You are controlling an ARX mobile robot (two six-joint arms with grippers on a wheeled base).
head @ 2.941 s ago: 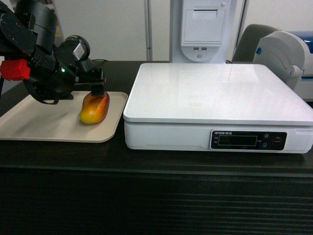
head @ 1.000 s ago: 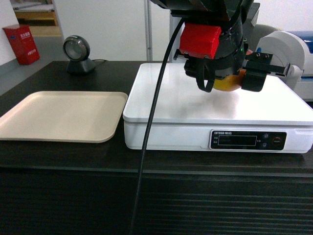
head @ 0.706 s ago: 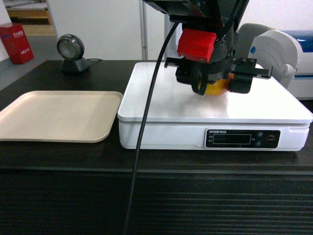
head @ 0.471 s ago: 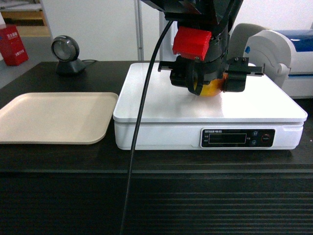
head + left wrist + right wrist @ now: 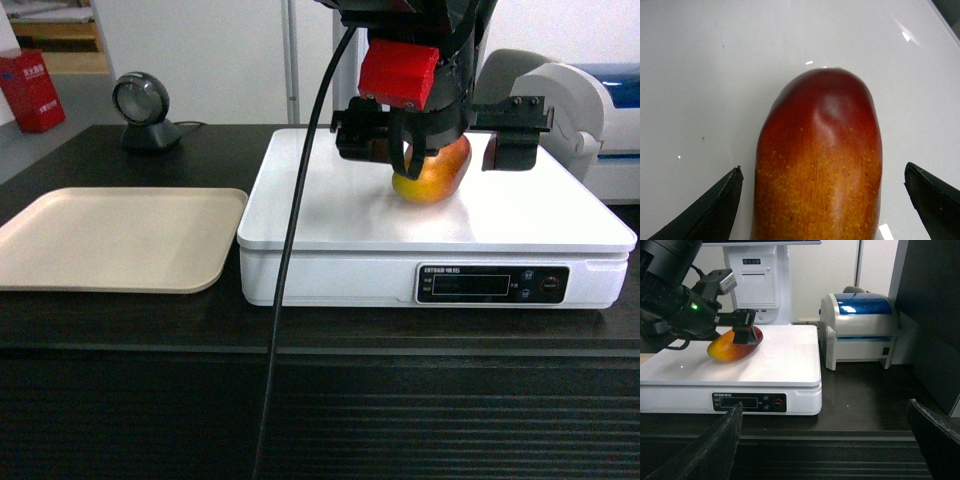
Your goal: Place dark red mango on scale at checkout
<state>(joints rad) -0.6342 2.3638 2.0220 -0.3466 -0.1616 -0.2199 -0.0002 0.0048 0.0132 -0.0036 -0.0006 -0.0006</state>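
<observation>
- Resting on the white platter of the scale point(image 5: 330, 205), the dark red mango point(image 5: 432, 172) lies toward the platter's back edge, its red end away from the wrist camera and its yellow-orange end nearer.
- The left claw point(image 5: 437, 135) hangs over the fruit with its two black fingers point(image 5: 707, 212) spread wide apart, one on each side of the mango, with white platter showing between each tip and the skin.
- The scale sits on the dark worktop point(image 5: 130, 320) of the checkout, toward its right end, display panel point(image 5: 490, 284) facing the front edge.
- A beige tray point(image 5: 110, 240) lies just beside the scale toward the left end.
- The right claw point(image 5: 825, 445) stands open, well apart from the scale, off the worktop's front edge.
- A round scanner point(image 5: 140, 105) stands near the back left corner.
</observation>
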